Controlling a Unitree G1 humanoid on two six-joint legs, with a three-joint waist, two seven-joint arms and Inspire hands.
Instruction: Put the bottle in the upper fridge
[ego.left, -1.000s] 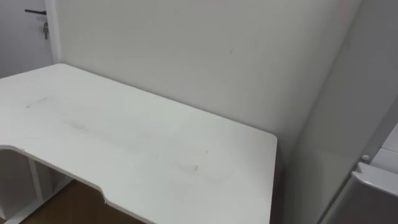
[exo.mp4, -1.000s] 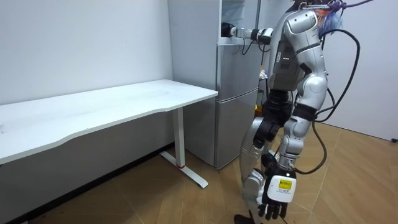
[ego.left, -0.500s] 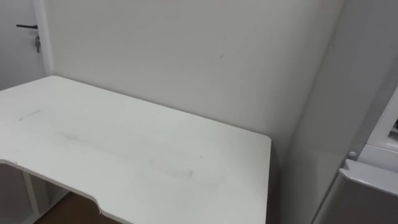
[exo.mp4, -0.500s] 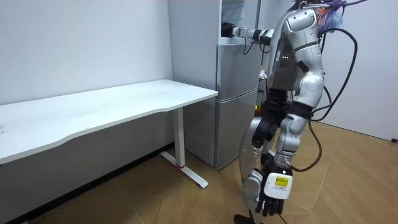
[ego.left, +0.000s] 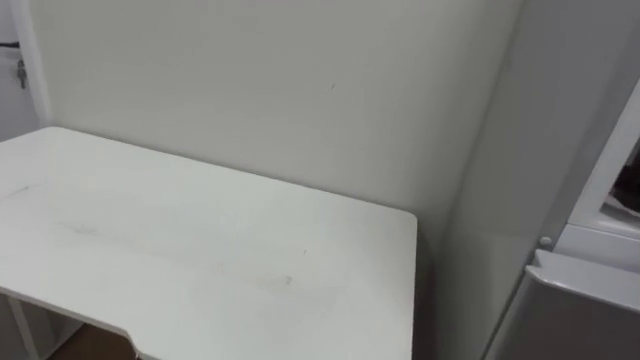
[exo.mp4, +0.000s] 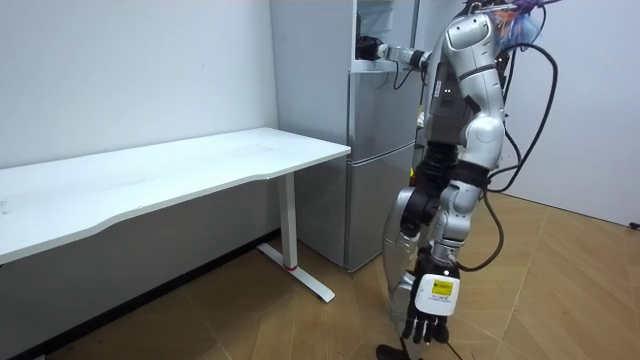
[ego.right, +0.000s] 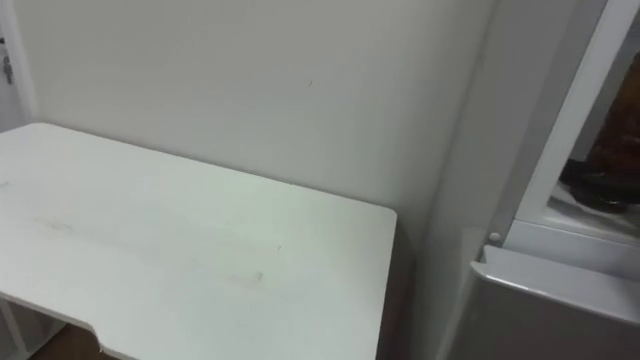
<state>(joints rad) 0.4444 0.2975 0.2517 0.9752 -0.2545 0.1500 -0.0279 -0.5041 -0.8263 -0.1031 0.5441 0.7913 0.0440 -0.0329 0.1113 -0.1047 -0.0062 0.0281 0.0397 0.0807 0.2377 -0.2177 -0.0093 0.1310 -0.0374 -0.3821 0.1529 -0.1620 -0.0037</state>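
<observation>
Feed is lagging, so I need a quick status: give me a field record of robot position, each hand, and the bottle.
robot: standing at the fridge, beside the white table
right hand: up at the upper fridge compartment
left hand: hanging low beside the leg, open, empty
bottle: inside the upper fridge compartment

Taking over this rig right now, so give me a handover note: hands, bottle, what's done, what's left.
Left robot hand: hangs open and empty beside the leg.
Right robot hand: raised at the open upper fridge; whether it holds anything cannot be told.
Bottle: inside the upper fridge.
Done: robot stands at the fridge, arm up.
Left: withdraw the arm.
</observation>
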